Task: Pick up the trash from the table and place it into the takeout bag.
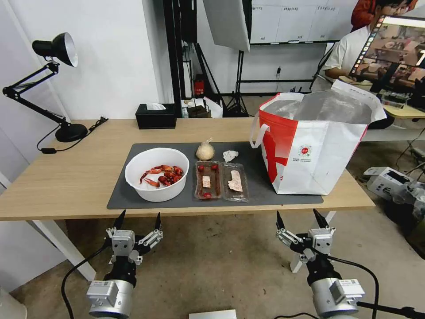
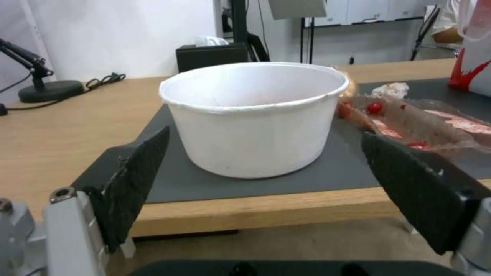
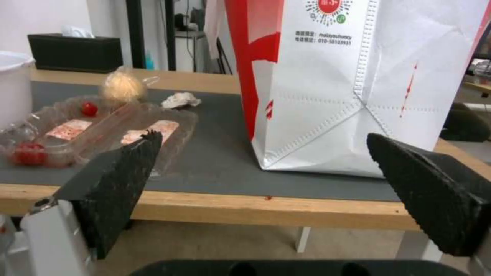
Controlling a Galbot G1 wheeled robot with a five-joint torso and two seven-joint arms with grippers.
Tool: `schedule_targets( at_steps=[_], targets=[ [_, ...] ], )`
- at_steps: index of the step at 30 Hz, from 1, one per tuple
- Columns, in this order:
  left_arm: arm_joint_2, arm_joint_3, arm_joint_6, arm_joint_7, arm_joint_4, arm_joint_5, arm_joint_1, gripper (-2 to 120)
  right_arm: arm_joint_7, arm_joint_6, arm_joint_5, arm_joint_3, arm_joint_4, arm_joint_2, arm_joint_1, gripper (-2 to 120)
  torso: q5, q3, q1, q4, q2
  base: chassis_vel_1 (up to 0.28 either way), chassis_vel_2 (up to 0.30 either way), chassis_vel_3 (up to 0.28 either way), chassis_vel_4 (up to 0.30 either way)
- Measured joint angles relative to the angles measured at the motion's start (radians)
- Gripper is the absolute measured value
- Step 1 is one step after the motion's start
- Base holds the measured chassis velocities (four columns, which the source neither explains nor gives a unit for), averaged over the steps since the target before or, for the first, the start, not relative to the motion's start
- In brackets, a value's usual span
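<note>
My left gripper (image 1: 138, 218) and right gripper (image 1: 300, 217) hang wide apart and empty in front of the table's (image 1: 66, 177) near edge. On the grey mat (image 1: 265, 186) ahead sit the white bowl (image 1: 156, 174) of crayfish shells, two clear trays (image 1: 221, 180), a beige pouch (image 1: 205, 151) and a tissue (image 1: 230, 155), beside the takeout bag (image 1: 310, 150). My right wrist camera reads "malayouhuozy" under its red logo (image 3: 327, 7).

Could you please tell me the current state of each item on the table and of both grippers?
Bowl: upright on the mat, shells inside.
Two trays: side by side, lidless, scraps inside.
Pouch: knotted shut.
Tissue: crumpled.
Takeout bag: standing, mouth open.
Tissue box: a tissue sticking out.
Left gripper: open, in front of the table edge.
Right gripper: open, in front of the table edge.
</note>
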Motion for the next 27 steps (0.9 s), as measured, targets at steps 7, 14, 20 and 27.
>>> schedule_targets(
  at_steps=[7, 14, 20, 27],
  targets=[
    [0.000, 0.000, 0.000, 0.000, 0.000, 0.000, 0.000, 100, 0.000, 0.000, 0.000, 0.000, 0.000, 0.000, 0.000, 100, 0.0000, 0.000, 0.000, 0.0000, 0.000, 0.000, 0.000, 0.000, 0.000],
    [0.000, 0.000, 0.000, 0.000, 0.000, 0.000, 0.000, 100, 0.000, 0.000, 0.000, 0.000, 0.000, 0.000, 0.000, 100, 0.0000, 0.000, 0.000, 0.0000, 0.000, 0.000, 0.000, 0.000, 0.000],
    [0.000, -0.004, 0.036, -0.008, -0.005, -0.021, 0.000, 100, 0.000, -0.005, 0.006, 0.001, 0.000, -0.007, 0.001, 100, 0.0000, 0.000, 0.000, 0.0000, 0.000, 0.000, 0.000, 0.000, 0.000],
    [0.004, -0.025, 0.237, -0.057, -0.037, -0.133, -0.003, 100, -0.042, -0.179, 0.144, 0.036, -0.004, -0.145, 0.036, 100, 0.0002, 0.000, 0.000, -0.0001, 0.000, 0.000, 0.000, 0.000, 0.000]
  ],
)
